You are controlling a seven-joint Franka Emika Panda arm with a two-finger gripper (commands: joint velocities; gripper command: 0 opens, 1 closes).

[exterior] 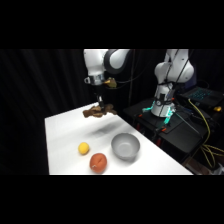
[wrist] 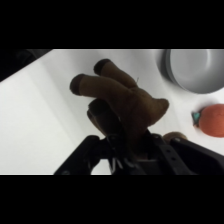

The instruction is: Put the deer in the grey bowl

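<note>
Tool: the white arm's tool (exterior: 101, 106) hangs above the far part of the counter (exterior: 65, 135), its fingers closed around the deer (exterior: 100, 112).
Deer: brown toy held off the surface, stretched sideways under the tool; in the wrist view the deer (wrist: 122, 100) fills the middle, its dark-tipped limbs pointing away from the tool.
Grey bowl: the grey bowl (exterior: 125, 146) stands below the tool and nearer the camera, apart from the deer; in the wrist view the grey bowl (wrist: 196, 69) sits at the upper right.
Red-orange fruit: the fruit (exterior: 98, 162) lies just beside the bowl.
Yellow ball: the ball (exterior: 83, 148) rests near the fruit, on the side away from the bowl.
</note>
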